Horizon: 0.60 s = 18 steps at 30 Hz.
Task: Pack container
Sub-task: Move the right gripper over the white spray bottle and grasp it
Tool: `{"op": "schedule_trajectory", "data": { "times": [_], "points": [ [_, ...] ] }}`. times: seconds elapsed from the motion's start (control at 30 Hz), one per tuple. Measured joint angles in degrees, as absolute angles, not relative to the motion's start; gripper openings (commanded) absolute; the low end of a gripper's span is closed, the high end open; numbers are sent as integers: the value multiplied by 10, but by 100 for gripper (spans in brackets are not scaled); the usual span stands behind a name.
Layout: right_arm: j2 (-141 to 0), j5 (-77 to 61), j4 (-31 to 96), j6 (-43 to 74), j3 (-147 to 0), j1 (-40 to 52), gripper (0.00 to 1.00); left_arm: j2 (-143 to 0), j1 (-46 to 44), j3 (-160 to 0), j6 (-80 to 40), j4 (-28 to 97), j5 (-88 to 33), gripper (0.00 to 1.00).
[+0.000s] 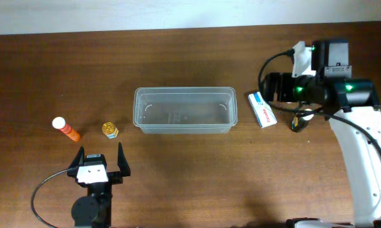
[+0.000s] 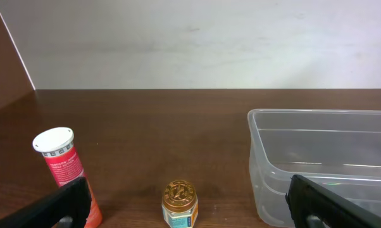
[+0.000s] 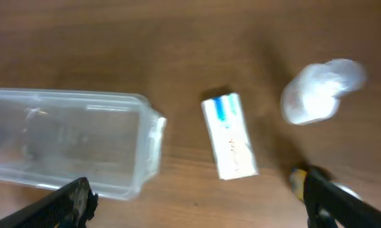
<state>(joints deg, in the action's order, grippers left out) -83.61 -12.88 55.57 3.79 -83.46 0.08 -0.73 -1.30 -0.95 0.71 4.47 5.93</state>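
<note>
Container (image 1: 185,109) on dark wood table (image 1: 178,183), white wall (image 2: 190,38) behind, left jaws wide, right jaws wide.

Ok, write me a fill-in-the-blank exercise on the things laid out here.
The clear container has ____ inside it.
The small jar has a ____ lid.
The orange tube has a ____ cap.
The white-and-blue box lies beside the container's ____ end.

Missing words: nothing; gold; white; right.
</note>
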Motion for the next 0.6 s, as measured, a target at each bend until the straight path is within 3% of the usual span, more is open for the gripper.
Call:
{"op": "schedule_trajectory", "data": {
  "times": [0.07,0.3,0.6],
  "points": [
    [-843,-68,597,38,-898,-7,98,-7,-13,-10,7,45,59,99],
    [-926,-46,649,27,-1051,-83,98,-7,-13,-10,7,44,59,99],
    [-1077,-80,656,-19,-1059,-109,98,-7,-13,-10,7,45,59,99]
  ]
}}
